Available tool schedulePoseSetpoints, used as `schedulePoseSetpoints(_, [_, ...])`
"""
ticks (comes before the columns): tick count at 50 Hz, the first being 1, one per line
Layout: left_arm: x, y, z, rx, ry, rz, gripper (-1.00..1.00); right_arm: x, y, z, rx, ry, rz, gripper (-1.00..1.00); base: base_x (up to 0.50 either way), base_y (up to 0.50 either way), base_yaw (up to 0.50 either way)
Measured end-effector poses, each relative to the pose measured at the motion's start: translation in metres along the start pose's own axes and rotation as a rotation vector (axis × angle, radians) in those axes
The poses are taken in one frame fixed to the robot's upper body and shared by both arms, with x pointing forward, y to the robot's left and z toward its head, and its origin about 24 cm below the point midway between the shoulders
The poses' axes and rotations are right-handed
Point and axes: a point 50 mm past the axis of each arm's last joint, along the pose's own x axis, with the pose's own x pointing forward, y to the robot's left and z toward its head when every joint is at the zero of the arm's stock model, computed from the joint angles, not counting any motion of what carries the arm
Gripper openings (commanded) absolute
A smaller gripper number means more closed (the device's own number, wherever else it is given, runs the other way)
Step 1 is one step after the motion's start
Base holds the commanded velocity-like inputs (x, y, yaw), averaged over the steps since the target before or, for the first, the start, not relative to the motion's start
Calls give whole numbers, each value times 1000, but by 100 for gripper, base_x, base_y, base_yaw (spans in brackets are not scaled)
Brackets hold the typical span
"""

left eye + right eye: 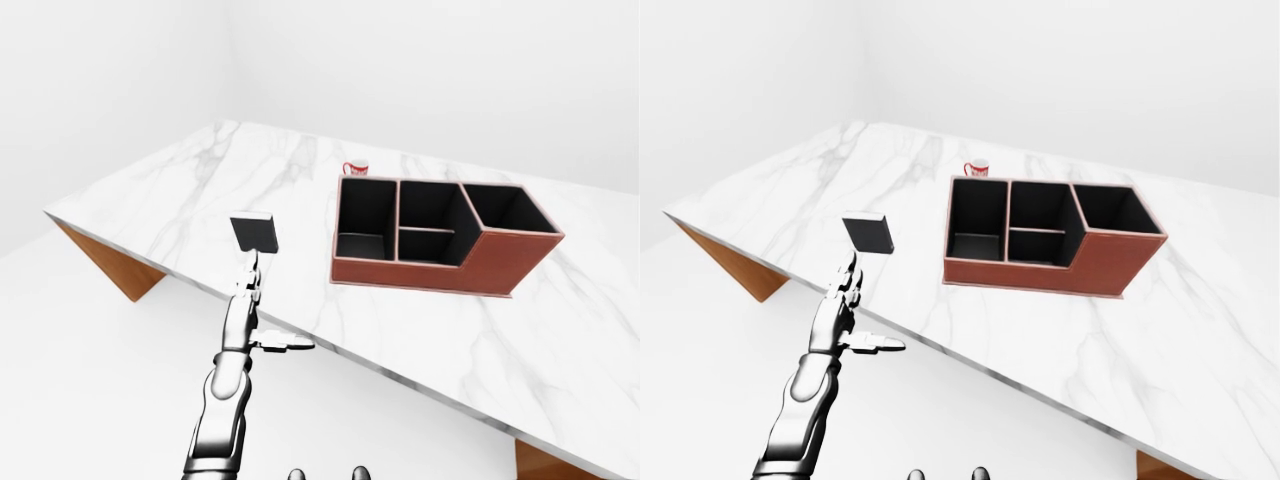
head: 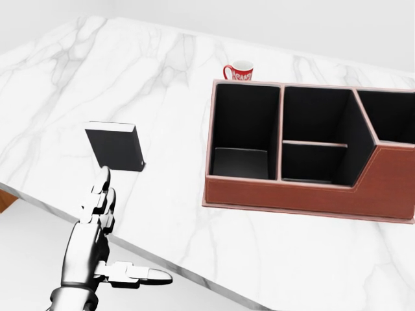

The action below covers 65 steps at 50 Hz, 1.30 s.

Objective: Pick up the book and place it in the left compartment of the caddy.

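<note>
1 book (image 2: 115, 148), 1 caddy (image 2: 311, 184), 1 mug (image 2: 239, 70), 1 table (image 2: 130, 71).

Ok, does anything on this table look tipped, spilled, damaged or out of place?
Nothing stands out. The book stands closed on the marble table, the caddy sits upright with its visible compartments empty, and the red mug stands upright at its top edge. The left hand, fingers spread, is just below the book.

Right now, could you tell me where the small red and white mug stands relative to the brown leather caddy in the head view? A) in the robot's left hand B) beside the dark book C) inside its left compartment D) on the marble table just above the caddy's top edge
D: the small red and white mug stands on the white marble table, just past the top edge of the brown leather caddy, outside every compartment.
</note>
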Motion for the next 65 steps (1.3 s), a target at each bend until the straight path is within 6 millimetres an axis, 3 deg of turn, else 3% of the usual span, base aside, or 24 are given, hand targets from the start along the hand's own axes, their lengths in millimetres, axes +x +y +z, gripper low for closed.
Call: schedulePoseSetpoints(65, [0, -1, -1, 0, 4, -7, 100, -1, 1, -1, -3, 6, 10, 100, 16, 8, 0])
